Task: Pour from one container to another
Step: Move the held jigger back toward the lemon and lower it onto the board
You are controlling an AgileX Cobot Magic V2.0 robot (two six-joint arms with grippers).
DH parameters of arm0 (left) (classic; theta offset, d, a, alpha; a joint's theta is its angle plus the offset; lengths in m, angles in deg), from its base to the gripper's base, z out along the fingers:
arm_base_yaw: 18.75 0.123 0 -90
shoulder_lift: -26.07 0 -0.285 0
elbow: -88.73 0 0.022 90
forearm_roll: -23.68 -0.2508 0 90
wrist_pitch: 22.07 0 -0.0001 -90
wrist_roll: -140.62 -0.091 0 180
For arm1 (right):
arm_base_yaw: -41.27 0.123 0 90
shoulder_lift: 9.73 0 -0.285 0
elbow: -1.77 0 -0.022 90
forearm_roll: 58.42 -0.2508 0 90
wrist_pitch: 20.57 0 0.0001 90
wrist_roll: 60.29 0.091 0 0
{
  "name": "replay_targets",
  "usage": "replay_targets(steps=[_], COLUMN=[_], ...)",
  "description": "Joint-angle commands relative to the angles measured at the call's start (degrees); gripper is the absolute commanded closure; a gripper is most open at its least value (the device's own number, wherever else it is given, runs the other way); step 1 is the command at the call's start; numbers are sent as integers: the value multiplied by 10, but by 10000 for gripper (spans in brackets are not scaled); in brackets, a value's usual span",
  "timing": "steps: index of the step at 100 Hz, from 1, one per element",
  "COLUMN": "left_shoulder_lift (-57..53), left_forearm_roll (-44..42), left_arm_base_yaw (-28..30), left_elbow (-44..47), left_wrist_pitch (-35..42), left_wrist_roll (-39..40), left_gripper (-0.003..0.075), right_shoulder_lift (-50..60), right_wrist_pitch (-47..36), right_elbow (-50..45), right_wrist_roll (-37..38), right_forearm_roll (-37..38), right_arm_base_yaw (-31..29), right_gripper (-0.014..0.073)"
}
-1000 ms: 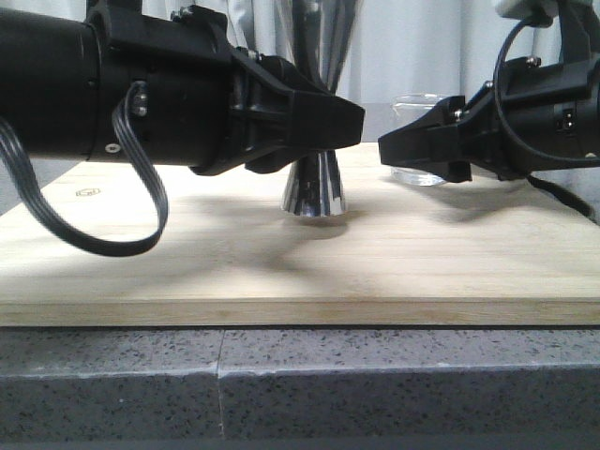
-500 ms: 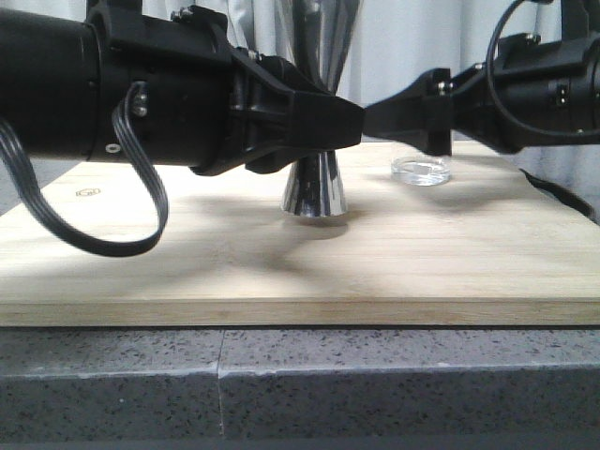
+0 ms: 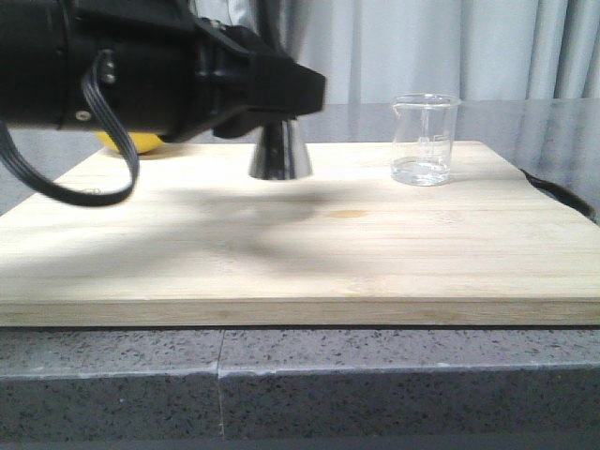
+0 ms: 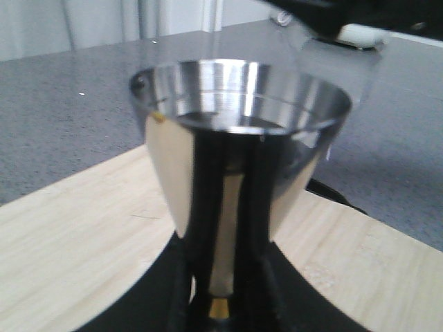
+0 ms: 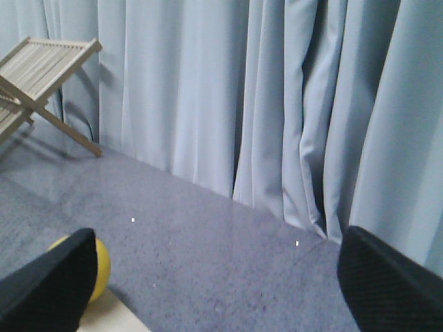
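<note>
The clear glass beaker (image 3: 425, 141) stands upright on the right part of the wooden board (image 3: 375, 262), with a little clear liquid at its bottom and nothing touching it. My left gripper (image 3: 298, 94) is shut on the narrow waist of the polished steel jigger (image 3: 279, 156). Only the jigger's lower cone shows under the arm. In the left wrist view the jigger's upper cone (image 4: 235, 131) fills the frame, with its brass waist (image 4: 220, 308) between the black fingers. My right gripper (image 5: 218, 277) is open and empty, and out of the front view.
A yellow ball (image 3: 141, 142) lies behind the left arm, and it also shows in the right wrist view as the yellow ball (image 5: 101, 268). A slatted wooden rack (image 5: 41, 69) stands on the grey counter (image 5: 228, 270) before pale curtains. The board rests on a speckled stone ledge (image 3: 300, 375).
The right arm has pulled away from the beaker and left the front view. The left arm has shifted left and back, carrying the jigger with it.
</note>
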Motion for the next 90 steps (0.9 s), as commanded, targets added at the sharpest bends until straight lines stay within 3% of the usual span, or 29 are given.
replay_targets(steps=[1,31,90], left_shoulder_lift=[-25,-25,-25], left_forearm_roll=[1,-34,-48], left_arm_base_yaw=[23,87,91], left_elbow=[-19,-19,-19], left_wrist_pitch=[54,55,40], left_wrist_roll=[4,4,4], left_gripper=[739,739,739], right_shoulder_lift=[50,122,129], right_wrist_pitch=[-43,-42,-11], right_elbow=[18,18,18], right_wrist_roll=[-6,-6,-6], right_forearm_roll=[-17,-17,-16], right_arm_base_yaw=[-2,-2,-2], right_gripper=[-45,-45,-45])
